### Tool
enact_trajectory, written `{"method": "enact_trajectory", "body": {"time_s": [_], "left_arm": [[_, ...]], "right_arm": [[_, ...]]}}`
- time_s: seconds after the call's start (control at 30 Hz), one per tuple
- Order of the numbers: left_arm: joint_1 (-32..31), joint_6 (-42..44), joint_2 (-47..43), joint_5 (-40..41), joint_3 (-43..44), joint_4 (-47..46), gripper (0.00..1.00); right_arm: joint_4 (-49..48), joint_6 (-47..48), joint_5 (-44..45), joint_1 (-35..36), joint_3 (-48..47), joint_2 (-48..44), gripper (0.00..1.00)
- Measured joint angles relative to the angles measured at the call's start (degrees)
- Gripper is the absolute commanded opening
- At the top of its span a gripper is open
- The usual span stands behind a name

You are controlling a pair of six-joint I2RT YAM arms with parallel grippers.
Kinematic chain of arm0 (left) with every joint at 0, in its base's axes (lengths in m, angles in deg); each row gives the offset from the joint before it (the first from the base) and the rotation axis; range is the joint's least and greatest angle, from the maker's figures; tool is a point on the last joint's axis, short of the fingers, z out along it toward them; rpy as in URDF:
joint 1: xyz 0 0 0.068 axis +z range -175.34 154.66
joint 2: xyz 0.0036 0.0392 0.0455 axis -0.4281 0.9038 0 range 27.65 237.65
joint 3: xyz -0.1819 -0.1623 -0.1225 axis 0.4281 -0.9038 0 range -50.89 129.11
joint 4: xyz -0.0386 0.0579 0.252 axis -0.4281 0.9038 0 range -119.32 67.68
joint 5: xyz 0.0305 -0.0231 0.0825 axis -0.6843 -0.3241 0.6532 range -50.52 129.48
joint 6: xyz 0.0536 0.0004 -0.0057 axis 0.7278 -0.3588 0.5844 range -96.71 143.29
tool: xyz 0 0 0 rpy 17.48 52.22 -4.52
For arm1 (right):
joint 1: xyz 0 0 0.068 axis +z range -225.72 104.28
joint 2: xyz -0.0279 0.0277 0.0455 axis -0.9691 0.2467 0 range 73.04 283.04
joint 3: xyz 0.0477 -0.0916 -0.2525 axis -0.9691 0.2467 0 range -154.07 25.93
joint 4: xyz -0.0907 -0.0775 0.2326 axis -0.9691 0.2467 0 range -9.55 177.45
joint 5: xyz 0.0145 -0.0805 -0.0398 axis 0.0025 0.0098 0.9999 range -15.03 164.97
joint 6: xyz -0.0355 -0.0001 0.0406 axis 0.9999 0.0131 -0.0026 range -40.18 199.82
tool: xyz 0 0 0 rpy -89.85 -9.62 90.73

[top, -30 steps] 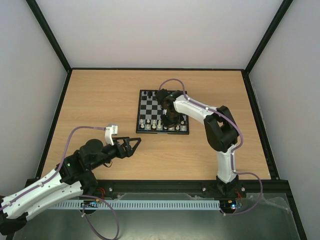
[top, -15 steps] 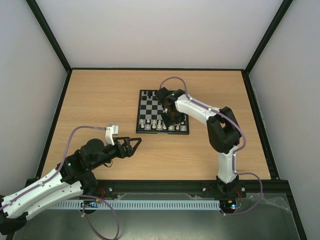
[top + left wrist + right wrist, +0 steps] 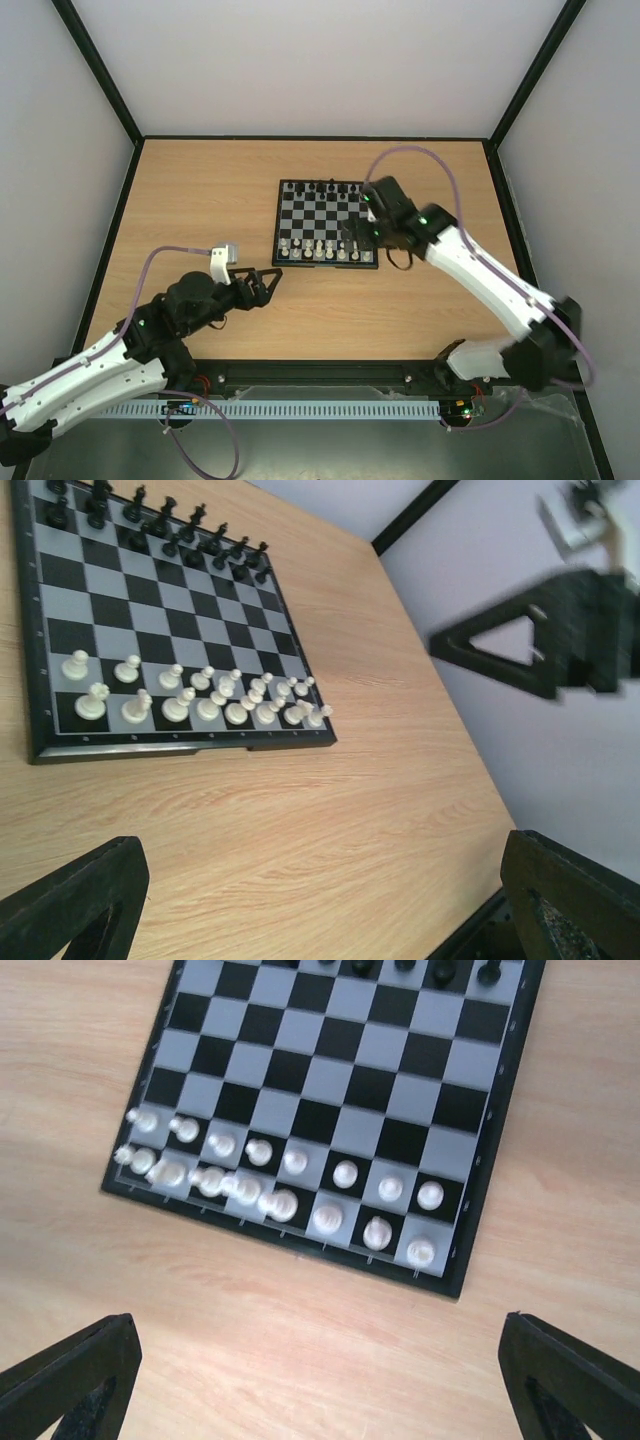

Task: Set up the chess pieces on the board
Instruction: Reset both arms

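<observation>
Both the left jaws and the right jaws gape wide, empty; the white chess pieces (image 3: 345, 1172) stand in two rows along the near edge of the board (image 3: 325, 1080), which lies flat on the desk (image 3: 200, 200)

White shells (image 3: 90, 375) over black joints (image 3: 185, 300); lilac cable (image 3: 408, 150) looping off each arm; black, hollow triangular fingers (image 3: 75, 900).

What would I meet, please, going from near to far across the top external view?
Black base rail, left arm's black claw, tiny cream plastic chess pieces, bare middle checks of the small black-and-grey chessboard, tiny black plastic chess pieces.
</observation>
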Motion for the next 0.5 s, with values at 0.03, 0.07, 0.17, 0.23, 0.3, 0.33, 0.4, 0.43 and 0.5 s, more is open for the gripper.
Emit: {"method": "enact_trajectory", "body": {"time_s": [0.03, 0.07, 0.17, 0.23, 0.3, 0.33, 0.4, 0.43, 0.5], "left_arm": [[-0.02, 0.37, 1.07, 0.76, 0.96, 0.72, 0.99], [-0.02, 0.68, 2.1, 1.6, 1.86, 1.38, 0.99], [0.0, 1.14, 5.25, 5.09, 3.74, 2.93, 0.99], [0.0, 1.01, 7.08, 7.63, 3.82, 4.44, 1.0], [0.0, 0.7, 9.27, 9.77, 3.54, 5.38, 0.99], [0.0, 0.48, 10.4, 10.64, 3.21, 5.6, 1.0], [0.0, -0.02, 12.76, 11.76, 2.38, 5.84, 0.99], [0.0, -0.31, 13.97, 12.04, 1.97, 5.97, 0.99], [0.0, -1.14, 15.67, 12.26, 1.07, 6.12, 0.99]], "right_arm": [[-1.7, -0.61, -0.94, 0.0, 3.58, -3.82, 0.99], [-3.48, -1.33, -2.34, 0.0, 7.5, -7.89, 0.99], [-7.65, -3.67, -6.6, 0.0, 17.73, -17.68, 0.98], [-10.05, -5.25, -8.94, 0.0, 23.74, -22.47, 0.99], [-12.48, -6.82, -10.88, 0.04, 29.49, -26.58, 0.99], [-13.16, -7.5, -11.45, 0.04, 31.5, -28.24, 0.99], [-14.45, -9.2, -12.81, 0.07, 36.5, -33.46, 0.99], [-14.95, -9.99, -13.35, 0.07, 38.32, -36.09, 0.99], [-16.24, -11.43, -14.86, 0.07, 41.27, -41.44, 0.99]]}}
